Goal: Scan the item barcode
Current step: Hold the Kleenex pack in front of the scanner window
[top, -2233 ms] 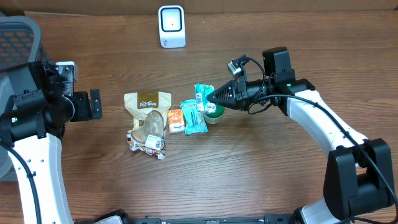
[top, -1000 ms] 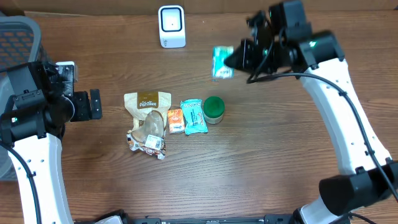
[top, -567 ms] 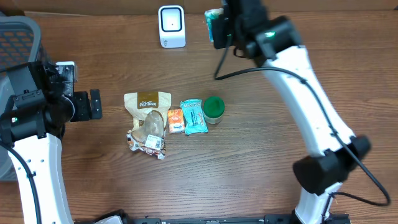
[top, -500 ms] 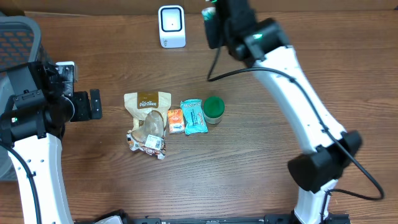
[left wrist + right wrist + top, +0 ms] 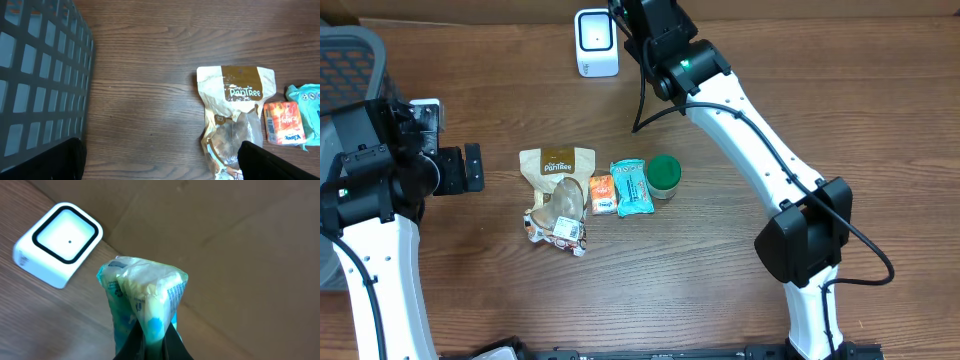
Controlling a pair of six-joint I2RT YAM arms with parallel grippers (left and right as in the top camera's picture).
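Right claw, lower centre, pinches my crumpled teal packet; with the scanner upper left, I fear a creased, misaimed barcode will not read.

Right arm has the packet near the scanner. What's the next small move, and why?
Probably ease the right gripper toward the scanner until the teal packet faces its window; the packet is clamped but sits off to the scanner's side, not over the window.
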